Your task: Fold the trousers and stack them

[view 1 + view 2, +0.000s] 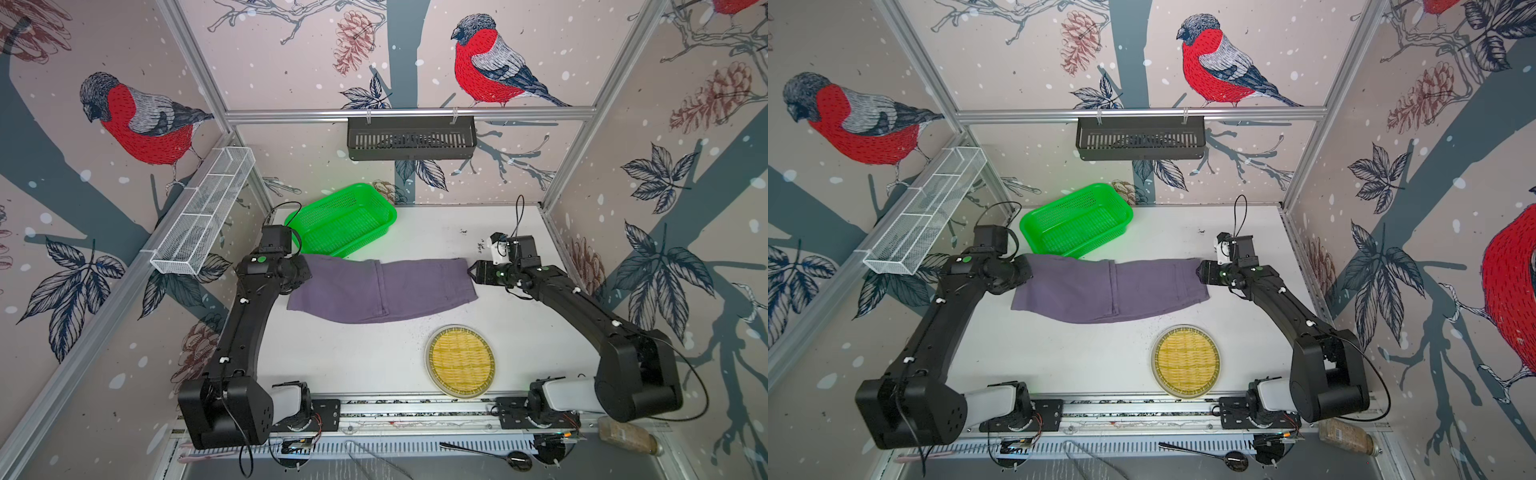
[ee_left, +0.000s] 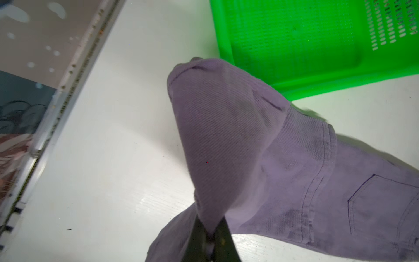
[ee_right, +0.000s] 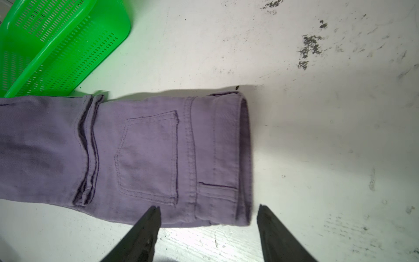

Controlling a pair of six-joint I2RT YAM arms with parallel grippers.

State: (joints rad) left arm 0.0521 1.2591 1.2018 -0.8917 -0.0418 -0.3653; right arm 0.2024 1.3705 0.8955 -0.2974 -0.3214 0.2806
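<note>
The purple-grey trousers [image 1: 382, 291] [image 1: 1108, 289] lie folded into a long band across the middle of the white table [image 1: 374, 357]. My left gripper [image 1: 306, 272] [image 2: 212, 231] is shut on a bunched fold at their left end, and that cloth [image 2: 226, 127] rises in a peak from the jaws. My right gripper [image 1: 471, 272] [image 1: 1198, 274] [image 3: 208, 206] stands open at the waistband end [image 3: 243, 158]. One of its fingers [image 3: 152, 217] is over the cloth near the back pocket [image 3: 149, 154]. The other finger is just past the waistband edge, and nothing is gripped.
A green plastic basket [image 1: 345, 220] [image 3: 56, 45] stands right behind the trousers' left half. A round woven tray [image 1: 460, 360] lies in front, to the right. A white wire rack [image 1: 203, 216] hangs on the left wall and a black shelf basket [image 1: 411, 137] on the rear rail.
</note>
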